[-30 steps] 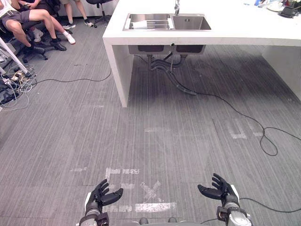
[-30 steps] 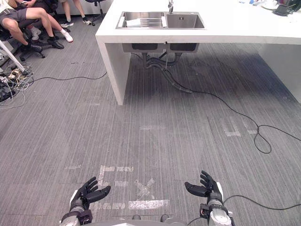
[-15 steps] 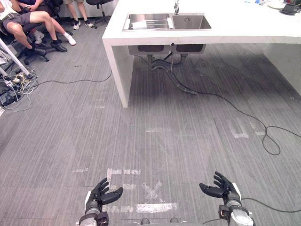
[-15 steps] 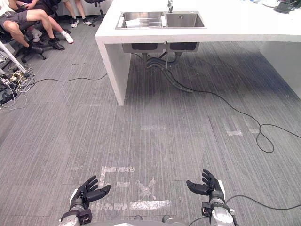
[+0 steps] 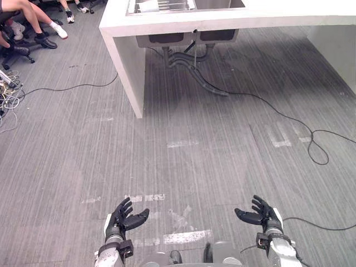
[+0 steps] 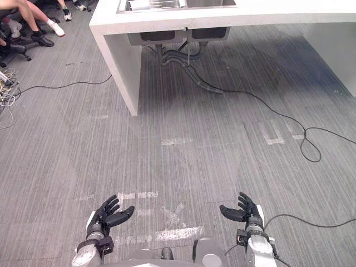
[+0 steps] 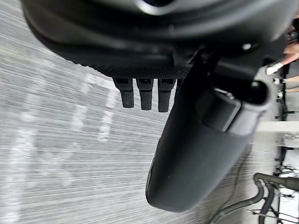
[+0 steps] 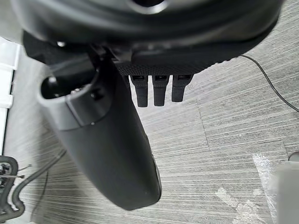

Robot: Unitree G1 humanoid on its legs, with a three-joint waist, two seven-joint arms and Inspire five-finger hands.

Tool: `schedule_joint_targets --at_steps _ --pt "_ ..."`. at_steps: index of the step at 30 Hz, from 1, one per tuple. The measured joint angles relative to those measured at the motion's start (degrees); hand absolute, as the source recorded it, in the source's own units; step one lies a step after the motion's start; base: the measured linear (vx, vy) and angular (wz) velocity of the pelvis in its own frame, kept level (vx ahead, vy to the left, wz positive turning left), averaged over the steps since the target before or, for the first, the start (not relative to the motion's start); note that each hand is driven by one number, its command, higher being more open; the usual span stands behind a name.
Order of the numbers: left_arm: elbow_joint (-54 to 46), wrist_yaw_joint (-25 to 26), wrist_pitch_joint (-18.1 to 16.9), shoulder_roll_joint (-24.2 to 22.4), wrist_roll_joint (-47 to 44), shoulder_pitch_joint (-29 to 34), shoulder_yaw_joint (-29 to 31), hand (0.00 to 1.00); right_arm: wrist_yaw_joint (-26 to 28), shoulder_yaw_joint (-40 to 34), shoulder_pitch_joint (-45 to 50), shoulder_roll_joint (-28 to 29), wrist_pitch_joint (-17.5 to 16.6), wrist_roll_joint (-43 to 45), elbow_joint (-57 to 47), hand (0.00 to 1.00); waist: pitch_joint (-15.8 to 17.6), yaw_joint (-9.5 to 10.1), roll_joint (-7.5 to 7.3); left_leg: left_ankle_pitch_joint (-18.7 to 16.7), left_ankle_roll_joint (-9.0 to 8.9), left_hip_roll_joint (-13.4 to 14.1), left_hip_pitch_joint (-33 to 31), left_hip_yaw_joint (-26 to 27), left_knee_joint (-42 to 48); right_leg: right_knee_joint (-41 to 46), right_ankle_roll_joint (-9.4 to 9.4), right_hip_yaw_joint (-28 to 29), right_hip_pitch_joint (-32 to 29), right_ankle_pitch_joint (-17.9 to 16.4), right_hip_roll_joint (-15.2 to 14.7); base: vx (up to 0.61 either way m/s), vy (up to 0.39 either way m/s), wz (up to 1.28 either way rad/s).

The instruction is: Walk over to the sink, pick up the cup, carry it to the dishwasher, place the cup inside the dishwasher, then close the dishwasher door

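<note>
My left hand and right hand hover, fingers spread (nothing held); sink well ahead of them.

Seeing the steel sink lying recessed in the white counter near its left end, twin basins sitting side by side.

The sink lies in the counter ahead, with people seated leftward.

Grey floor with white tape marks
</note>
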Motion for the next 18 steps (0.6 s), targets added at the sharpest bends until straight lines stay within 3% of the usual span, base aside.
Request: schedule_joint_targets --at_steps 2,4,5,6,7,8,9,10,12,14,16,18 --pt "-0.05 0.42 0.00 0.12 -0.71 -1.23 -0.06 0.90 -0.02 0.00 -0.44 -0.64 0.00 0.00 -0.02 0.90 0.38 -0.28 0.47 -1.16 -0.62 0.76 2.26 -1.19 -1.05 -2.23 0.06 -1.52 -4.28 -1.03 -0.74 0.45 -0.051 0.29" --pt "-0.01 0.69 -0.02 0.02 -0.96 -3.56 0.04 0.90 0.02 0.26 -1.38 -1.75 0.01 0.01 0.03 0.90 2.10 -0.57 2.30 -1.41 -1.82 3.50 5.44 -2.65 -3.60 -8.00 -0.55 -3.31 -8.47 0.24 0.55 0.53 -0.121 0.38" --pt "0.07 1.50 -0.11 0.07 -1.83 -4.82 0.23 0.90 0.03 1.08 -2.01 -2.58 0.01 0.02 0.13 0.90 2.89 -0.83 3.15 -1.24 -3.24 5.24 7.26 -3.12 -4.65 -16.11 -0.63 -3.96 -9.96 4.65 2.17 0.58 -0.169 0.41" --pt "0.05 2.06 -0.66 0.70 -1.99 -5.07 0.67 0.90 0.00 1.77 -1.78 -2.59 -0.09 0.03 0.07 0.90 2.64 -1.13 2.02 -1.68 -5.07 5.61 9.43 -4.14 -4.88 -25.28 -1.65 -3.10 -10.23 12.61 2.52 0.78 -0.248 0.45" --pt "0.14 2.32 -0.85 1.04 -1.99 -4.91 0.85 0.90 -0.01 2.21 -1.38 -2.69 -0.20 0.02 0.02 0.90 2.36 -1.58 1.41 -2.43 -6.39 5.87 10.86 -4.74 -4.62 -26.23 -3.60 -2.80 -10.05 19.65 2.32 0.86 -0.294 0.34" --pt "1.80 2.65 -1.01 0.29 -2.02 -5.86 0.88 0.90 -0.17 2.15 -1.97 -3.69 -0.13 0.01 0.67 0.90 2.64 -1.70 3.81 -2.97 -8.15 8.68 12.20 -5.28 -2.77 -20.48 -5.36 -4.96 -10.24 19.26 3.50 0.88 -0.333 0.35" --pt "2.03 2.52 -1.03 0.52 -2.02 -6.85 0.88 0.90 -0.36 2.15 -2.93 -3.30 -0.04 0.01 0.77 0.90 2.79 -2.13 3.46 -0.29 -10.77 9.36 10.11 -5.69 3.25 -18.05 -6.12 -5.61 -9.40 14.16 3.17 0.70 -0.281 0.25" --pt "2.05 2.54 -1.03 0.20 -2.02 -7.12 0.88 0.90 -0.29 2.21 -3.26 -3.32 0.05 0.01 0.78 0.90 2.85 -2.16 3.49 1.74 -10.59 9.86 8.53 -5.81 7.62 -17.68 -6.41 -5.94 -8.51 12.70 3.42 0.53 -0.237 0.29" --pt "2.09 2.53 -1.03 -0.94 -3.01 -7.28 0.90 0.90 -0.36 2.73 -3.41 -2.96 -0.04 0.22 0.80 0.90 3.26 -1.98 3.69 13.49 -9.51 12.91 0.94 -5.79 27.14 -22.02 -7.34 -6.99 -1.01 10.25 5.18 0.61 -0.263 0.15" --pt "0.42 2.50 -1.01 -0.96 -3.56 -6.82 1.02 0.90 -0.50 3.74 -3.31 -1.76 -0.42 0.44 0.05 0.90 4.73 -0.50 3.45 10.67 -5.96 19.90 -9.07 -2.32 52.73 -31.81 -7.63 -7.15 13.04 10.09 9.32 0.69 -0.255 -0.01" --pt "-4.03 2.60 -1.02 -1.22 -4.07 -6.12 1.01 0.90 -1.29 3.64 -3.36 -1.79 -1.22 0.50 -1.83 0.90 5.46 0.30 2.50 7.24 -4.42 21.05 -17.26 0.60 58.50 -39.11 -7.69 -6.25 21.94 10.04 10.07 0.61 -0.164 -0.05" --pt "-8.54 2.80 -1.05 -1.40 -4.11 -6.08 1.45 0.90 -1.61 2.30 -3.92 -1.93 -1.72 0.56 -2.75 0.90 5.87 1.17 2.41 4.67 -4.81 19.48 -24.02 2.57 53.16 -43.81 -7.53 -5.45 27.02 9.93 9.97 0.47 -0.052 -0.09"
